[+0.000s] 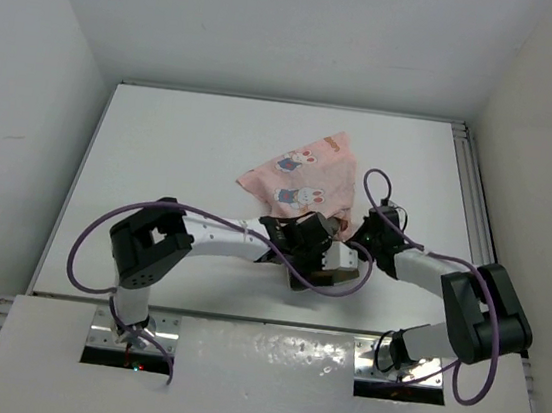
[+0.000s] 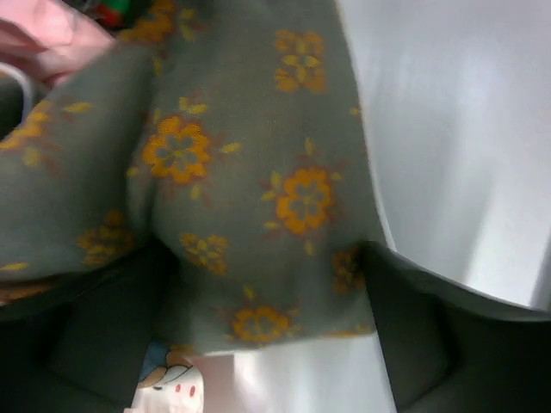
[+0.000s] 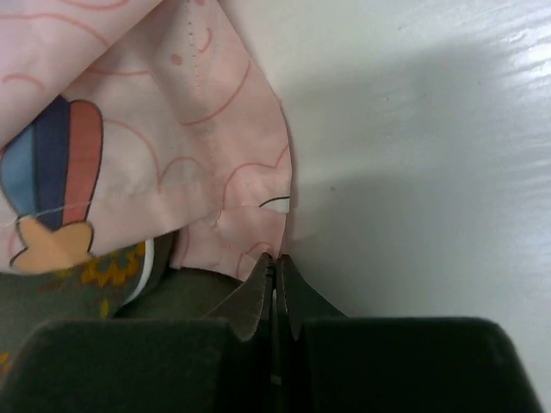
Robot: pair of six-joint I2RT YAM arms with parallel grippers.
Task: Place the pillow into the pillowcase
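Currently the small olive-brown fabric pillow with orange flower print (image 2: 258,172) lies at the near edge of the thin light-pink cloth pillowcase printed with rabbits (image 1: 300,174). Much of it is bare, and pink cloth overlaps one end. Left end effector (image 2: 258,284) stands wide, the pillow filling the gap; whether it presses, cannot tell. Right end effector (image 3: 274,268) is closed, its tips apparently pinching the pillowcase hem. Everything sits on the white worktop (image 1: 182,155). Step judged: insertion, early stage. Next move calls for the hem lifted to open the mouth while the left side feeds the pillow in, end first.
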